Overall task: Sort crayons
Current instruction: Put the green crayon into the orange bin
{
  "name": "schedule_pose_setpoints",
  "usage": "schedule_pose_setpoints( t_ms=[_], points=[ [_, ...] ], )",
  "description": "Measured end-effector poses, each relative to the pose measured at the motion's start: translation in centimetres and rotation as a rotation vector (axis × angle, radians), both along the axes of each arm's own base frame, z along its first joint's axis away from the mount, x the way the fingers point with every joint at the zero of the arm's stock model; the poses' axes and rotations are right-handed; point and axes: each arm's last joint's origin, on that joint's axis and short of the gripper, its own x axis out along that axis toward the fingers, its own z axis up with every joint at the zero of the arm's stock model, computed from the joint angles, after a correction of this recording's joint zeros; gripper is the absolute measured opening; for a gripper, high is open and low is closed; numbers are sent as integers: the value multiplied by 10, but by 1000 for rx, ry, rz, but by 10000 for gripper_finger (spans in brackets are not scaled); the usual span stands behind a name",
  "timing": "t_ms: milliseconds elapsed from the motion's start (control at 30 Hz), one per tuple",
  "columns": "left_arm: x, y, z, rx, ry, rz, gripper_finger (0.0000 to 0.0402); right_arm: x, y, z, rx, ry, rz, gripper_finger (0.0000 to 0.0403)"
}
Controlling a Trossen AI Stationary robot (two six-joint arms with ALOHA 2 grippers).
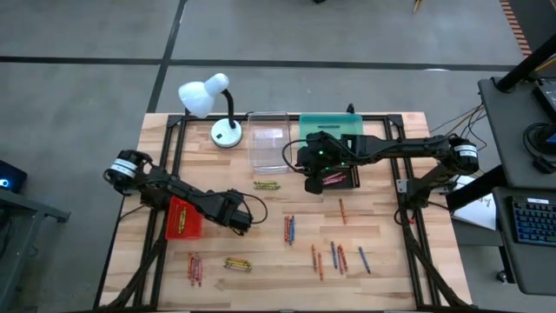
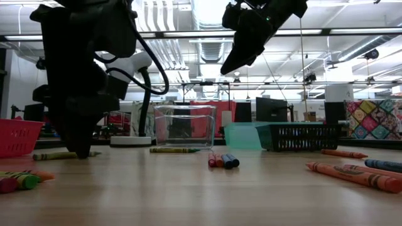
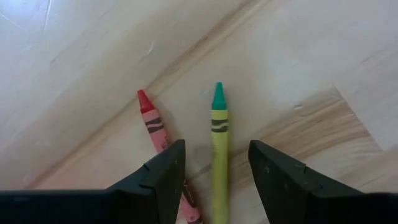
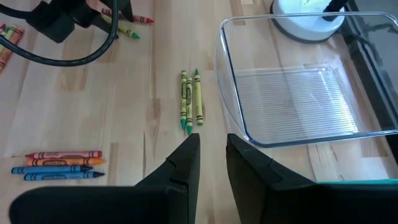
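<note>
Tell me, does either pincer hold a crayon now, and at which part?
Nothing is held. The left pincer stands open around a green-tipped crayon lying on the table, not closed on it. The right pincer hangs empty near the clear tray.

High view: overhead, straight down, takes in whole tabletop (image 1: 373, 261) edge to edge plus floor around.
Low view: at tabletop-surface height, faces level across wood toward room behind; near crayons loom large.
Left wrist view: very close to wood, looks past left claw (image 3: 216, 177); green-tipped crayon (image 3: 218, 143) between fingers.
Right wrist view: higher up, looks past right claw (image 4: 211, 165) over clear tray (image 4: 298, 87).
Shared: clear tray in high, low, right wrist views.
</note>
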Motion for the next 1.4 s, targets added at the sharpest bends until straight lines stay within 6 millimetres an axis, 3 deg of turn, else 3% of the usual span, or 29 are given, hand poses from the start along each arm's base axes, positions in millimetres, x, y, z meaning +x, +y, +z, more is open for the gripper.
schedule_pose_setpoints(
  t_ms=[300,667,967,1400],
  points=[
    [1,-1,0,-6,-8,-9,145,1,0,1,-3,-20,0,68],
    [3,-3,0,-22,-30,-28,8,1,0,1,-3,-19,1,68],
    [-1,-1,7,-21,-23,-65,3,1,0,1,-8,-16,5,68],
    [-19,9,61,10,-199,-97,1,-1,0,-5,15,5,-12,68]
  ],
)
